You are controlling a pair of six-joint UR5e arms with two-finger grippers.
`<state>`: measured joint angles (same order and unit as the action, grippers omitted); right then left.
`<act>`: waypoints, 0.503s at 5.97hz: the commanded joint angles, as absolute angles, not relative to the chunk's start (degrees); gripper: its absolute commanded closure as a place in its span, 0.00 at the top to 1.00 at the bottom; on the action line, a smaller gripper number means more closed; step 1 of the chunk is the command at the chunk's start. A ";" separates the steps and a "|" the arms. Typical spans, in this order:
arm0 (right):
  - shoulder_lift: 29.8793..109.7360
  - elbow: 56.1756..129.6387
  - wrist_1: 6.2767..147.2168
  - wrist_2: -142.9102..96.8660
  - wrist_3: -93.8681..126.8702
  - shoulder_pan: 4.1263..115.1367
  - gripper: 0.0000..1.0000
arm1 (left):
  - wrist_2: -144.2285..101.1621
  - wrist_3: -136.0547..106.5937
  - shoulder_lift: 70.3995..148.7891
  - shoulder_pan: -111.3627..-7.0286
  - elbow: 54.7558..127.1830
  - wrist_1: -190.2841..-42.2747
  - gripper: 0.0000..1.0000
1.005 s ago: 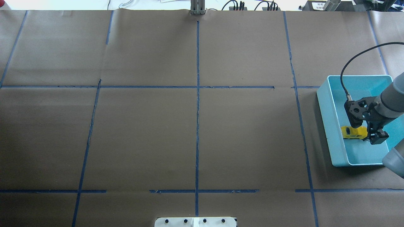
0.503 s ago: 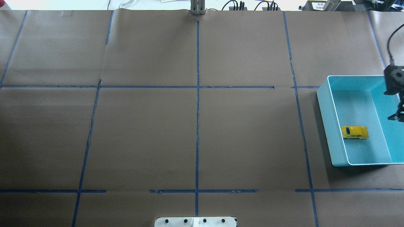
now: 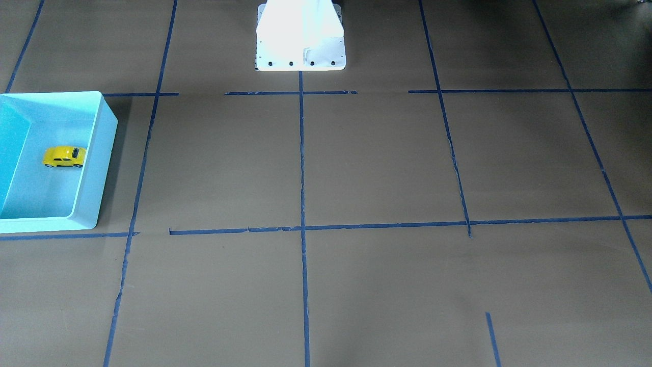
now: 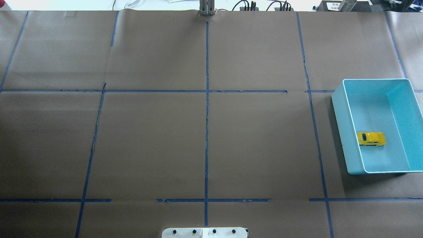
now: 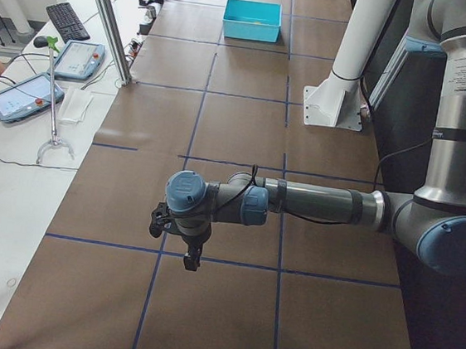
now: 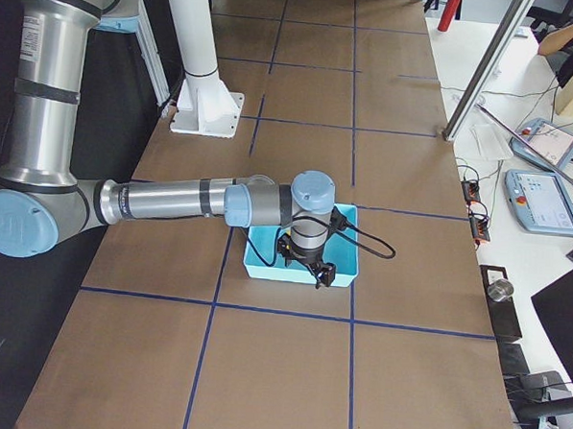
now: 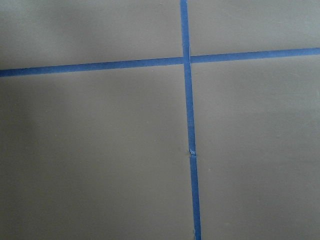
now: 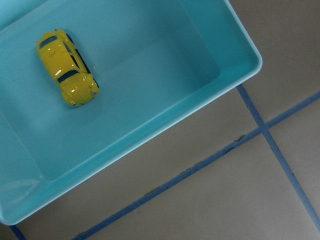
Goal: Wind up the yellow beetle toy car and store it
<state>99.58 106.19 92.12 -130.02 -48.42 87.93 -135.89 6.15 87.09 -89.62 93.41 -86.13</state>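
**A:** Yellow beetle toy car (image 4: pixel 371 138), where is it sitting?

**B:** It is sitting upright on its wheels on the floor of the turquoise bin (image 4: pixel 347 132). The bin is standing at the right end of the table (image 4: pixel 257 138), and the car is resting in the half nearer the robot. It is lying just beside the long wall facing the table's middle. Whether it is touching that wall, I cannot tell.

**A:** And the right pincer (image 6: pixel 320 274)?

**B:** It is hanging raised by the bin, pointing down, apart from the car. Only the side camera is showing it, so I cannot tell whether it is released or clenched. Its wrist camera is looking down on the car's roof and one corner of the bin.

**A:** What is lying farther along?

**B:** The white base pedestal (image 3: pixel 300 35) is standing at the robot's edge around mid-table, and blue tape lines (image 4: pixel 207 132) are crossing the brown paper. Beyond that, toward the other end, the left pincer (image 5: pixel 191 260) is hovering over a tape crossing, well apart from the bin. Again only a side camera is catching it, so released or clenched, I cannot tell.
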 commanded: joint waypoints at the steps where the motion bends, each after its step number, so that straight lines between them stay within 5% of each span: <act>1: 104.03 105.82 92.20 -132.17 -33.18 94.72 1.00 | -135.97 6.15 87.10 -89.65 93.34 -86.13 1.00; 3: 106.96 105.82 92.20 -134.21 -7.76 95.80 1.00 | -135.97 6.15 87.10 -89.65 93.34 -86.13 1.00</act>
<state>105.74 105.87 92.20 -133.47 -19.49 95.29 -135.92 6.15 87.10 -89.65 93.35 -86.13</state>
